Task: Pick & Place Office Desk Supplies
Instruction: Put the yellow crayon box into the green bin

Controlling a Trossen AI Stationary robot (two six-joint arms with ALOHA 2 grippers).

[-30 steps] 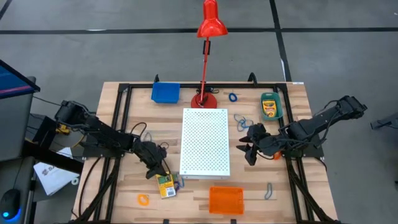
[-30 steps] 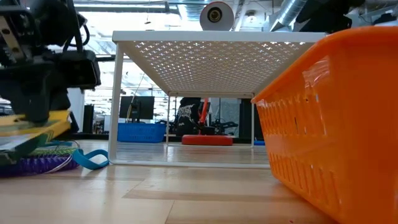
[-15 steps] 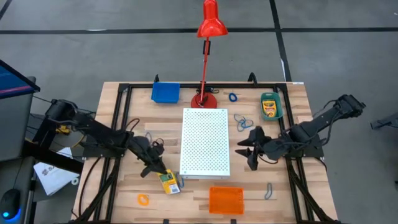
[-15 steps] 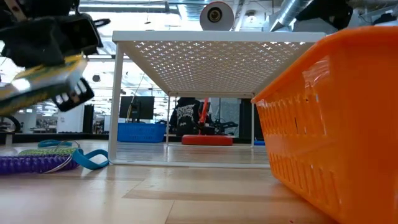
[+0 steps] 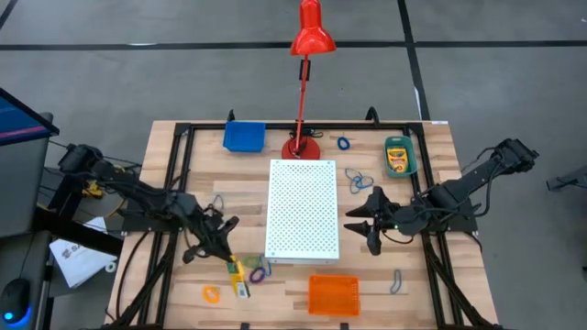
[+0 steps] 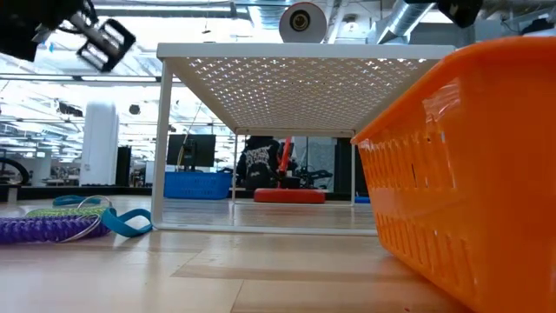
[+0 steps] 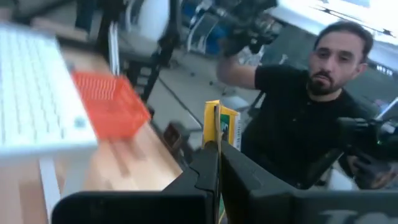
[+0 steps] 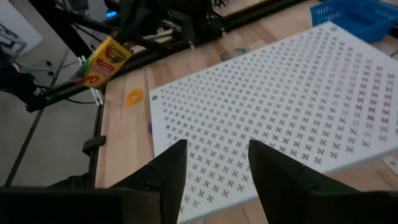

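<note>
Carrying a crayon box in our left gripper, clamped tight and lifted off the near-left of the table, so we're mid-transport. Our right gripper hangs open and empty just right of the white perforated shelf. Next up, we reckon, is swinging right over the white shelf and handing the box to our right gripper.

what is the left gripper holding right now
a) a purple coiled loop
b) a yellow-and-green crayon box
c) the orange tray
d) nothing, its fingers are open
b: the left gripper is shut on the crayon box, lifted off the table near the front edge, and the left wrist view shows the box pinched between the fingers; the orange tray sits on the table apart from it.
</note>
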